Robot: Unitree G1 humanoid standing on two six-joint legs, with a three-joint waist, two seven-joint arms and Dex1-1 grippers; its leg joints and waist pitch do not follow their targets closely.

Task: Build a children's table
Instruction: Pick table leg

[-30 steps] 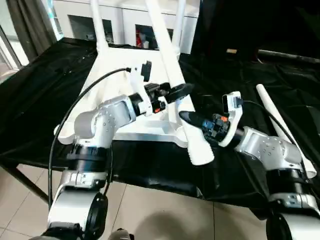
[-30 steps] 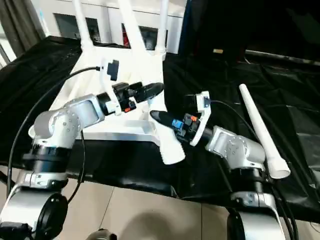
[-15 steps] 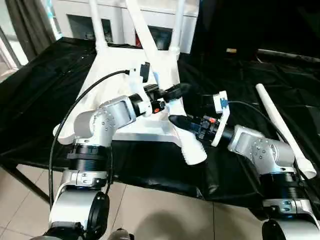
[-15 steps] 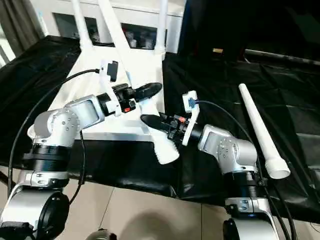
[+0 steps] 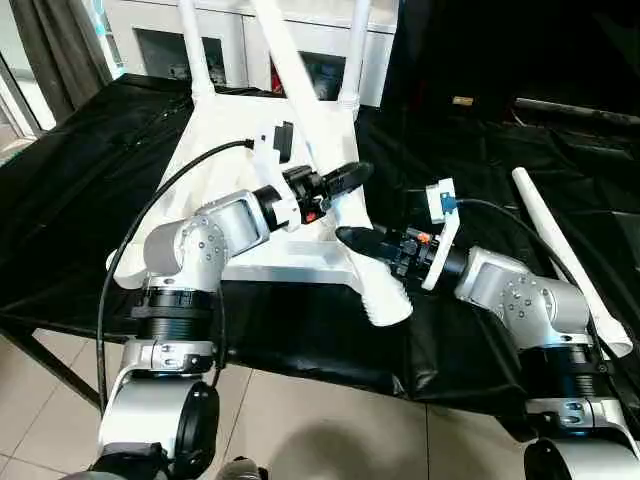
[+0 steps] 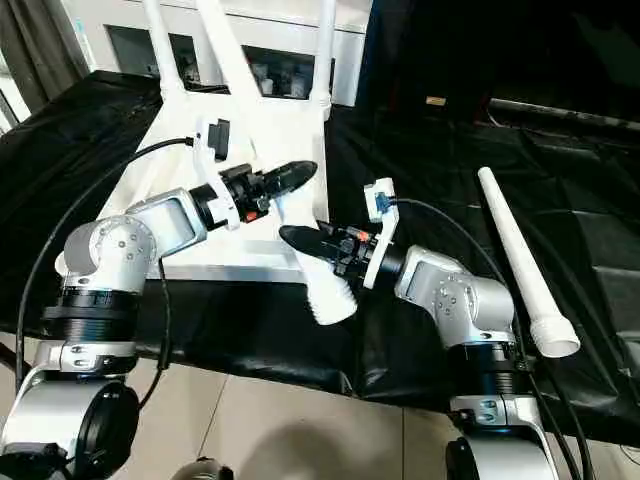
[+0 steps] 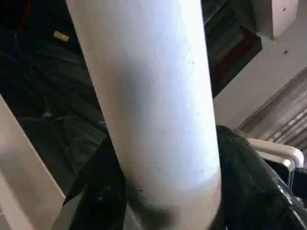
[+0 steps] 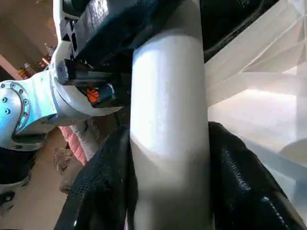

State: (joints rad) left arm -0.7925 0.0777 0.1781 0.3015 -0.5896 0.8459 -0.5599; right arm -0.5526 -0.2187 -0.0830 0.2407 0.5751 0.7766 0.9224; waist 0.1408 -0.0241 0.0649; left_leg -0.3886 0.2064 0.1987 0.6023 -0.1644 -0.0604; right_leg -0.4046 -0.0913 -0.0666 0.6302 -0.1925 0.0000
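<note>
At tabletop [image 5: 225,130] near edge, both grippers clamp tilted leg [image 5: 330,150].

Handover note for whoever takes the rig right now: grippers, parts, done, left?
Right gripper: shut on the third leg near its wide lower end.
Left gripper: fingers either side of the same leg higher up; firm grip unclear.
Tabletop: upside down on the black cloth.
Done: two legs stand in the far corner sockets.
Left: the held leg is tilted, not seated in the near right corner. Fourth leg lies loose on the cloth, right of the robot; its socket is unfilled.
</note>
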